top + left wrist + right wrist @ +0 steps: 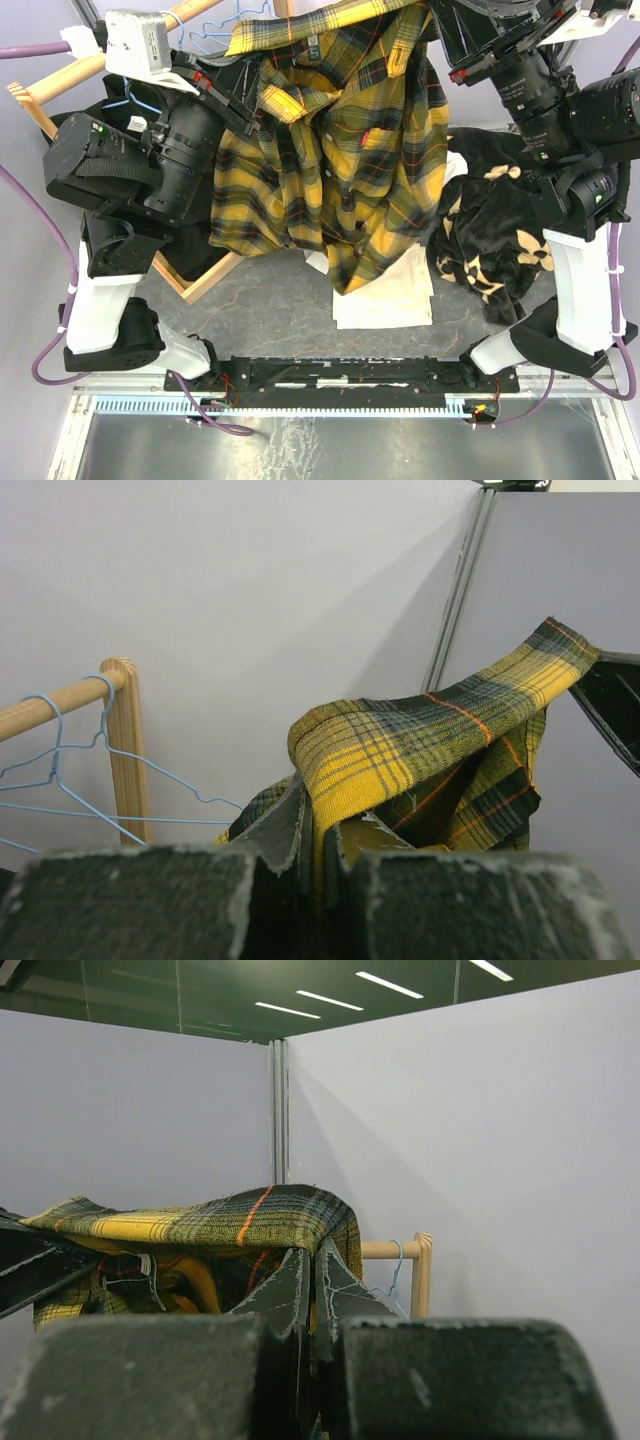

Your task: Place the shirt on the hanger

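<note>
Shirt (pixel 340 150) aloft between left gripper (pixel 316 815), right gripper (pixel 312 1265).

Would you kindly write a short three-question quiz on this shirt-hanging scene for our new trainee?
1. True or false: the left gripper and the right gripper are both shut on the shirt.
2. Multiple choice: the blue hangers hang from
A. a wooden rail
B. a metal hook
C. a cardboard box
3. Fill in: the garment lying on the table under the shirt's hem is ____ in colour.

Key: 1 true; 2 A; 3 cream-white.
</note>
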Action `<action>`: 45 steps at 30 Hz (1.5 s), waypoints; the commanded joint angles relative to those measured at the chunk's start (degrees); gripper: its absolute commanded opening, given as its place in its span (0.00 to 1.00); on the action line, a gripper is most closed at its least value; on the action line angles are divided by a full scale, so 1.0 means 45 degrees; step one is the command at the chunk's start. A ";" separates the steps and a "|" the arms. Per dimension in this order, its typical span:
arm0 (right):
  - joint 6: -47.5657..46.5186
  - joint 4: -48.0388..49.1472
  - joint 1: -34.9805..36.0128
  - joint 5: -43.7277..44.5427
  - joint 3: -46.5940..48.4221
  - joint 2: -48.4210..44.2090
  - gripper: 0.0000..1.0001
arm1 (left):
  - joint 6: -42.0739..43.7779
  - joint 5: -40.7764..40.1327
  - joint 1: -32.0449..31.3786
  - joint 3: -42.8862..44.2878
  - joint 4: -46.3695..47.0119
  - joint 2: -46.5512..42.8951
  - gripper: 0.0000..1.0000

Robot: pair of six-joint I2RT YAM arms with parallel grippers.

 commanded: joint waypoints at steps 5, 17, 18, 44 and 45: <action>-0.0759 0.1434 -0.0418 0.1390 -0.0481 -0.1962 0.00 | -0.0312 -0.0386 0.0207 -0.0059 0.1053 -0.2009 0.03; -0.0933 0.0738 -0.0405 0.1753 -0.1943 -0.3378 0.00 | -0.1070 0.0511 0.0204 -0.2226 0.1043 -0.3308 0.03; -0.0886 0.0586 -0.0407 0.1848 -0.2614 -0.3728 0.00 | -0.1253 0.0448 0.0199 -0.2920 0.1008 -0.3624 0.03; 0.3677 -0.3241 -0.0401 0.0632 -1.6988 -0.5270 0.02 | -1.0509 -0.0522 0.0491 -2.0392 0.0367 -0.7802 0.07; 0.3680 -0.3263 -0.0409 0.0738 -1.7056 -0.5296 0.03 | -1.0543 -0.0494 0.0648 -2.0373 0.0223 -0.7751 0.09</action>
